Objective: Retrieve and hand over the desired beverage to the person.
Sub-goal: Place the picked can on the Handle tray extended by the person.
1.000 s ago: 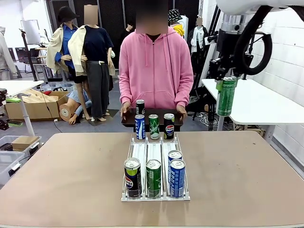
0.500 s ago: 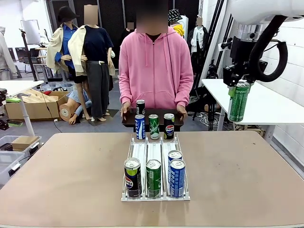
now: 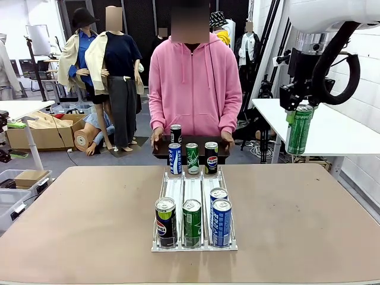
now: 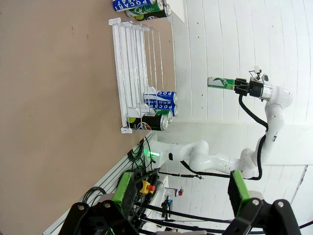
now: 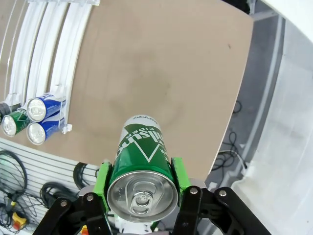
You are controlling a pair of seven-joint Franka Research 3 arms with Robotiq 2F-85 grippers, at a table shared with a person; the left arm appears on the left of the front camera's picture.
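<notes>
On the tan table [image 3: 89, 219] a white wire rack [image 3: 194, 196] stands in the middle, cans lined at both its ends. Behind it, the person [image 3: 194, 83] in a pink hoodie holds a dark tray [image 3: 190, 149]. Far right, high above the table's edge, the right gripper [image 3: 300, 108] is clamped on a green can [image 3: 298, 129] hanging upright. The left gripper [image 4: 180, 196] stands spread wide, holding nothing.
</notes>
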